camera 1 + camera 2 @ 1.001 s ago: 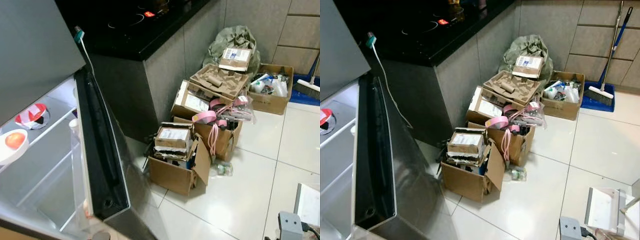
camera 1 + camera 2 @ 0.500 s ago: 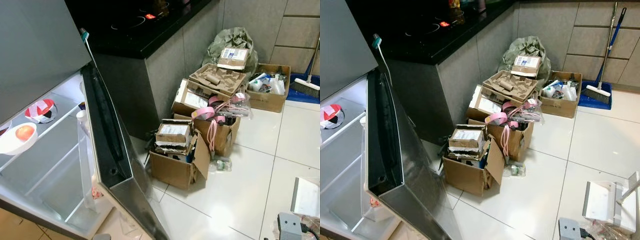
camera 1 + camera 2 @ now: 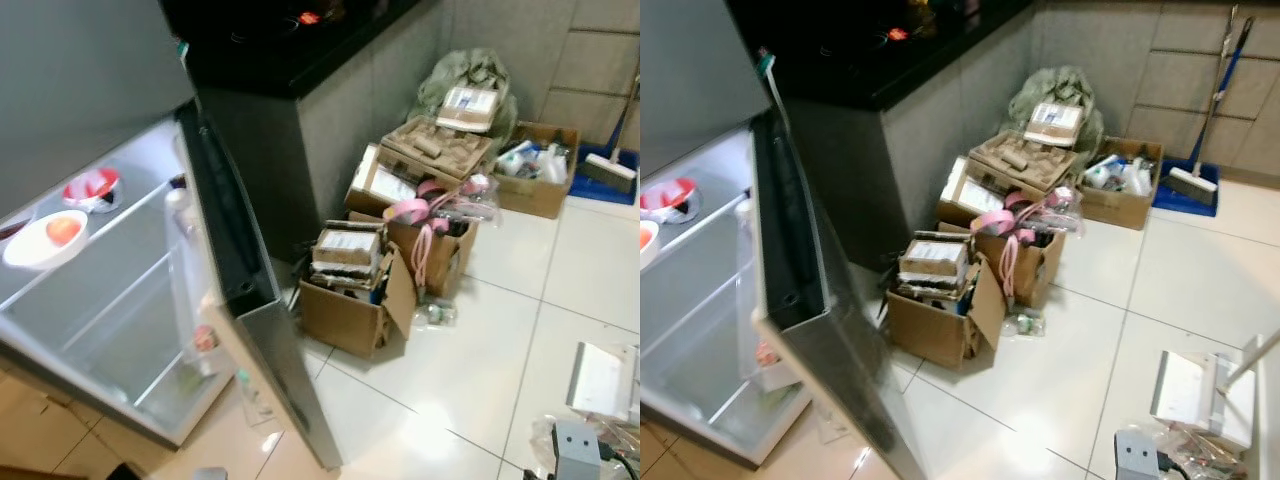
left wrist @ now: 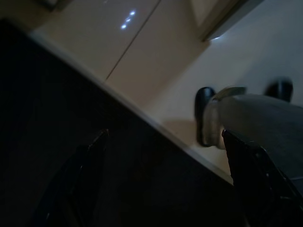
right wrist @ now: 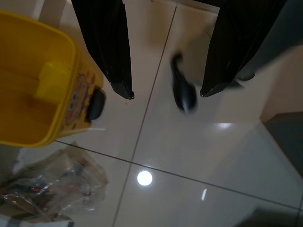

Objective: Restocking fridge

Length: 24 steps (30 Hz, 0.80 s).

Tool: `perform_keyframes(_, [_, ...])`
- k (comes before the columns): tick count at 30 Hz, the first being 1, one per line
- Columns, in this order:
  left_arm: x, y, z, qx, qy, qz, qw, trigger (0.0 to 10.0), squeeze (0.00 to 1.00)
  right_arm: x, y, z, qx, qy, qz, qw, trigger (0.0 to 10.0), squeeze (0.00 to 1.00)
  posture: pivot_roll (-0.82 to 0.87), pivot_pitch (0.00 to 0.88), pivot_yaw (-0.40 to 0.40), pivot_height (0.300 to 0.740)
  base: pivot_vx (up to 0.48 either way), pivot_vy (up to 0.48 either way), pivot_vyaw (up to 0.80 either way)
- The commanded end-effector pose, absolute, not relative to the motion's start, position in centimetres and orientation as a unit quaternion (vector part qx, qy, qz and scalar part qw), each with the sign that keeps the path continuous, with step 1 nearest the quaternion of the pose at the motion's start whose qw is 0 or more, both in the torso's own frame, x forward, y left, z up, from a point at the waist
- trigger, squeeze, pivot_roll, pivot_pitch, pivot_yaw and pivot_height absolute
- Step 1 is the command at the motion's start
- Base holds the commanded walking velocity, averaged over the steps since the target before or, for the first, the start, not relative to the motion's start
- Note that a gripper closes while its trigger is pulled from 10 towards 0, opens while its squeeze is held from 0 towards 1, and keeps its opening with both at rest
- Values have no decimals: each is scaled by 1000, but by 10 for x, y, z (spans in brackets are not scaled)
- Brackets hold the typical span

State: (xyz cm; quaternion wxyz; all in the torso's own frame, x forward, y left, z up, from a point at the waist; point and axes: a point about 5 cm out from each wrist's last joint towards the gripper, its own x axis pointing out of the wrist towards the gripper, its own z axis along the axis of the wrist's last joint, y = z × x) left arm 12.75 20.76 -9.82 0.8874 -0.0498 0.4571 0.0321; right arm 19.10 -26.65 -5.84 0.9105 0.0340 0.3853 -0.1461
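Standing open in the eye views, the fridge (image 3: 120, 290) holds a plate with fruit (image 3: 45, 240) on its shelf, cardboard boxes (image 3: 350, 295) beside its door. Left wrist view: left tool (image 4: 163, 156) spread apart over floor. Right wrist view: right tool (image 5: 165, 97) spread, yellow bin (image 5: 40, 80) beside it.

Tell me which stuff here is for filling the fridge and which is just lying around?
For the job:
open fridge door
fridge shelf
white plate with orange fruit
red and white bowl

Just lying around:
cardboard boxes
pink tape rolls
broom
yellow bin
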Motion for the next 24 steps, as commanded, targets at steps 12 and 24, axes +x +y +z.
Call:
perform_keyframes(12, [119, 215, -100, -64, 461, 56, 883, 10000, 0, 201, -262, -53, 25, 372, -119, 920, 10000, 0, -78, 136, 111, 730, -129, 0, 0])
perform_keyframes(24, [122, 217, -98, -58, 456, 43, 887, 10000, 0, 227, -241, -42, 20, 341, -36, 939, 10000, 0, -80, 131, 118, 730, 0, 0, 133])
